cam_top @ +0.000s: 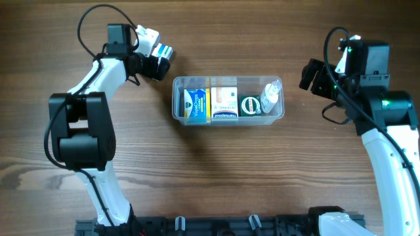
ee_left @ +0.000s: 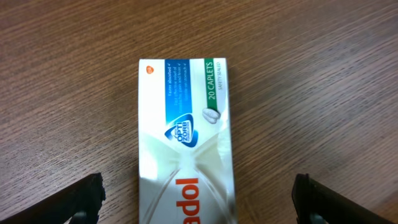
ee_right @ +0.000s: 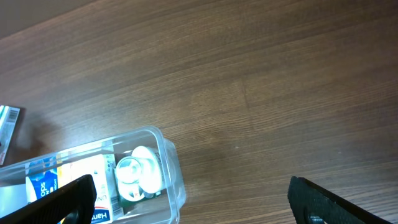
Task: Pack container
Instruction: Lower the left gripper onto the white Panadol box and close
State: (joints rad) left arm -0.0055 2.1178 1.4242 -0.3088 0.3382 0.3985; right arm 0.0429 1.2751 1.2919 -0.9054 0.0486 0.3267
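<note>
The clear container lies mid-table. It holds a blue box, a white box, a green item and a small white bottle. A silver-white caplet box with blue, green and red print lies flat on the table, left of the container; it also shows in the overhead view. My left gripper is open with a finger on each side of this box, not touching it; overhead it sits at the upper left. My right gripper is open and empty just right of the container, which shows the bottle.
Bare wooden table lies around the container. The arm bases stand at the front edge, left and right.
</note>
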